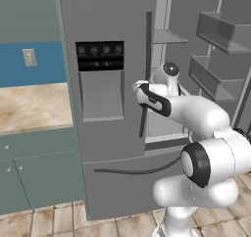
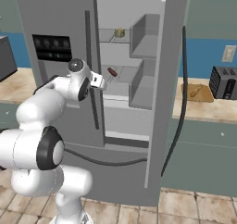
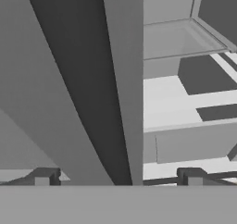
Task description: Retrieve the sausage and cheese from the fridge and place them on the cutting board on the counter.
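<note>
Right base view: fridge [image 2: 55,15] stands with its right door swung open; gripper [image 2: 98,81], jaws wide and empty, at the opening; cheese [image 2: 119,32] on upper shelf, sausage [image 2: 112,72] below; reaching step; next, close on the left door's handle.

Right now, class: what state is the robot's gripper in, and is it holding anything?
Gripper: open and empty, fingertips spread wide, in front of the fridge with its right door open.

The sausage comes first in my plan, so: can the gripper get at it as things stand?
Probably not. The fridge's right door stands open, the sausage lies bare on a middle shelf, but the open gripper hangs just outside with the closed left door's edge and handle in front of it.
</note>
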